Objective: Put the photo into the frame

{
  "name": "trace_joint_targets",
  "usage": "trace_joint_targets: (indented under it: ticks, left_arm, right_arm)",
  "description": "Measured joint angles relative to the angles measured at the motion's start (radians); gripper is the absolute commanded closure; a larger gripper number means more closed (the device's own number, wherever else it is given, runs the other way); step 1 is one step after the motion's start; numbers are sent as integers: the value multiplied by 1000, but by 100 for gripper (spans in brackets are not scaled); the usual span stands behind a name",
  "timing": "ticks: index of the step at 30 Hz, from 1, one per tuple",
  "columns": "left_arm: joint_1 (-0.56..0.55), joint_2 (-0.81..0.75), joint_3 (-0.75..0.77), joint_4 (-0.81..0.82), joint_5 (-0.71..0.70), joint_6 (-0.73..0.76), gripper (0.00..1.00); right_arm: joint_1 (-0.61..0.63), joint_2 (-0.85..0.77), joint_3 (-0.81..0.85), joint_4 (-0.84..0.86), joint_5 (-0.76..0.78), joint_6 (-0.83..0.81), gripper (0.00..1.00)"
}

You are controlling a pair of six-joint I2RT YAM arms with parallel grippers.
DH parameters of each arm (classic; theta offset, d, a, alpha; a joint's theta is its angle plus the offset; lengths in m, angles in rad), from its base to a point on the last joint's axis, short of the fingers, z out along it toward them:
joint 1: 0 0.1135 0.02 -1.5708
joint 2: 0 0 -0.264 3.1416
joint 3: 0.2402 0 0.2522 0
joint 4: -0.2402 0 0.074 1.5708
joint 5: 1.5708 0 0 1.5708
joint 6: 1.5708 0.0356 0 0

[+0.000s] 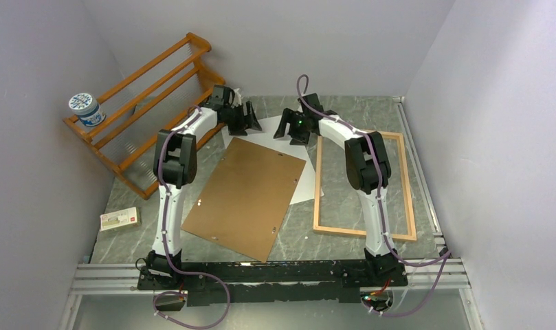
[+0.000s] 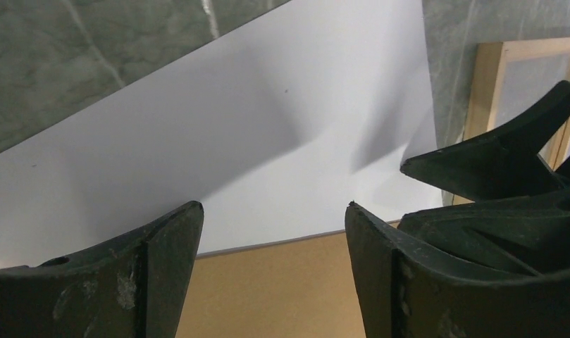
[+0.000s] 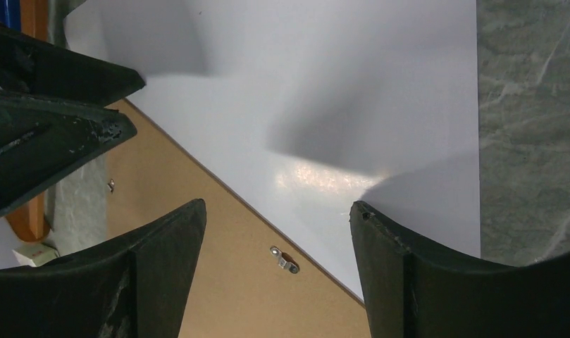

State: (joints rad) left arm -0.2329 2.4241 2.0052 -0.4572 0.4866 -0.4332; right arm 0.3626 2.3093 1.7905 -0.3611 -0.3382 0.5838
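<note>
- Plainly, both pairs of jaws stand spread and empty: the left gripper [image 2: 275, 211] and right gripper [image 3: 278, 208] hover over the photo [image 3: 324, 84].
- The photo lies white side up, its near part under the backing board [image 1: 244, 196].
- The frame [image 1: 364, 232] lies apart to the right, unfilled; all of the placing is left.

The backing board [image 1: 244, 196] covers most of the photo [image 2: 268, 127]; only its far strip and right side lie bare for my 2 pairs of jaws, between the rack [image 1: 146, 71] left and the frame [image 1: 364, 232] right.
</note>
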Motion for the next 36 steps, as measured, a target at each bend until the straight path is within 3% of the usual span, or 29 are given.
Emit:
trace_joint_targets:
  ticks: [15,25,36]
  left_arm:
    - [-64,-4,-22,30,-18,3,33]
    - [-71,-4,-26,23,-55,19,38]
    - [-72,-4,-28,19,-69,34,42]
  right_arm:
    - [-112,23,57,-56,50,26,26]
    - [-114,72,135,-46,93,-21,26]
    - [-126,98,145,85,133,-113,25]
